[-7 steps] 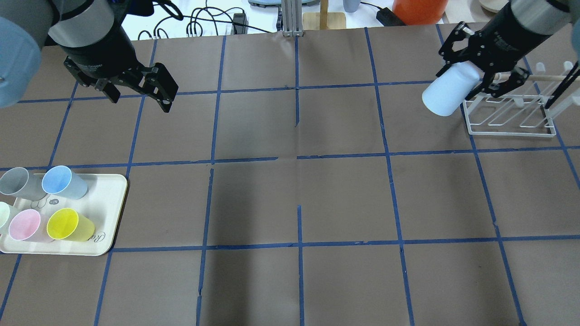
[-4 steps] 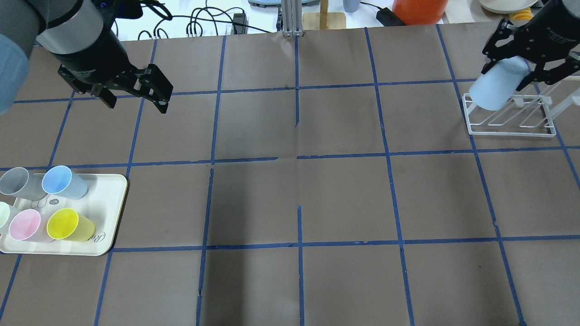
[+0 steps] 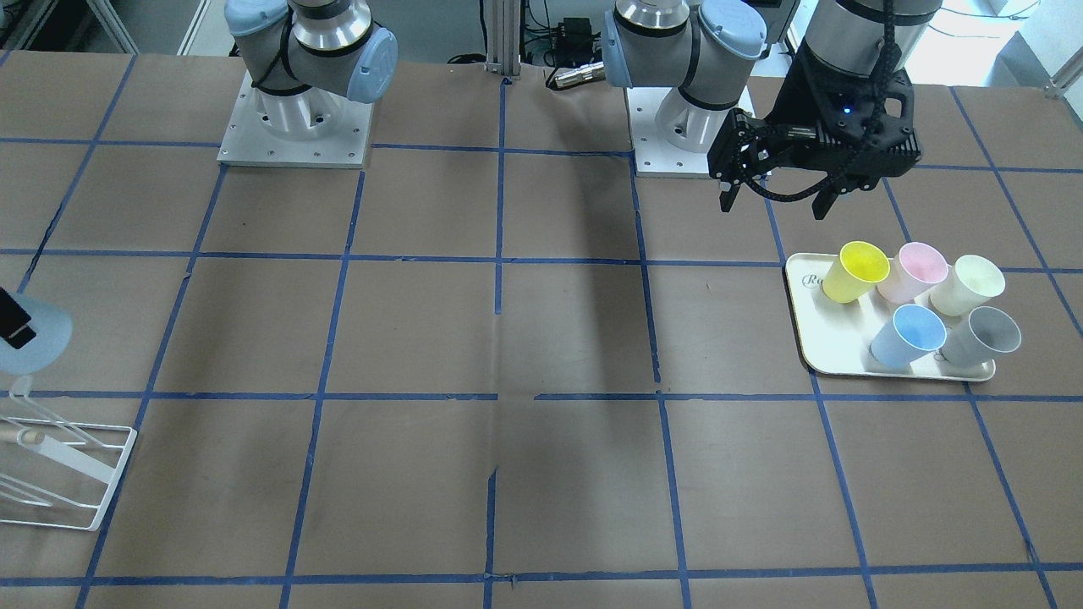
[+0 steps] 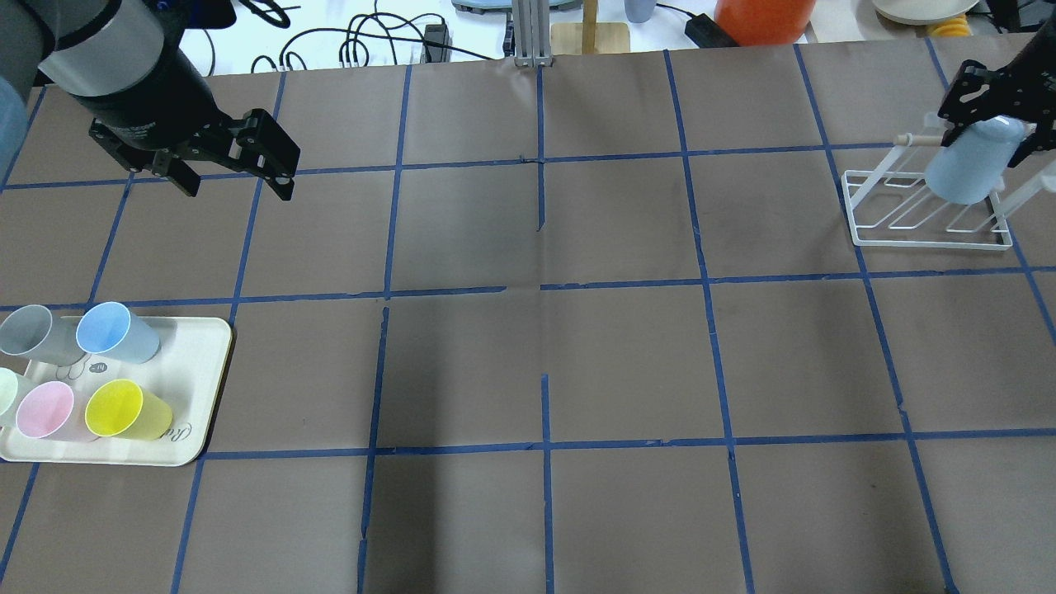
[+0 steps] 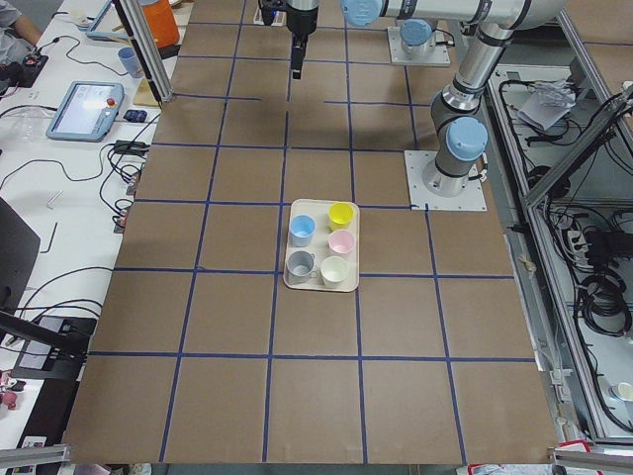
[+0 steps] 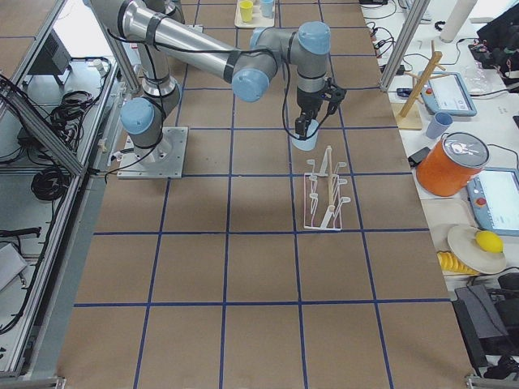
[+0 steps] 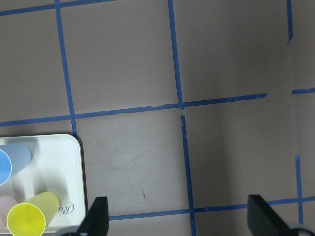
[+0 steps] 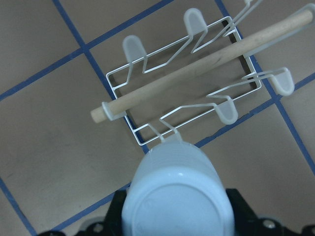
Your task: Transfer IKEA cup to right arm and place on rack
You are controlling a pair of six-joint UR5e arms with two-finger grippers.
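Note:
My right gripper (image 4: pixel 990 128) is shut on the IKEA cup (image 4: pixel 964 172), a pale light-blue tumbler held by its closed end with its mouth pointing down. The cup hangs over the left end of the white wire rack (image 4: pixel 932 239), beside the wooden-tipped peg (image 4: pixel 916 139). In the right wrist view the cup's base (image 8: pixel 174 199) fills the lower middle, with the rack (image 8: pixel 125 81) and wooden peg (image 8: pixel 197 66) beyond it. The cup (image 3: pixel 42 338) and rack (image 3: pixel 101 491) also show in the front-facing view. My left gripper (image 4: pixel 238 188) is open and empty above the table, far left.
A cream tray (image 4: pixel 198 388) at the front left holds several cups, among them sky-blue (image 4: pixel 115 332), grey (image 4: pixel 33 334), yellow (image 4: pixel 124 408) and pink (image 4: pixel 45 410). An orange container (image 4: pixel 763 21) and cables lie beyond the table's far edge.
My right gripper has carried the cup to the right, over the rack, and kept it mouth-down. My left gripper has drawn back a little to the left, still open.

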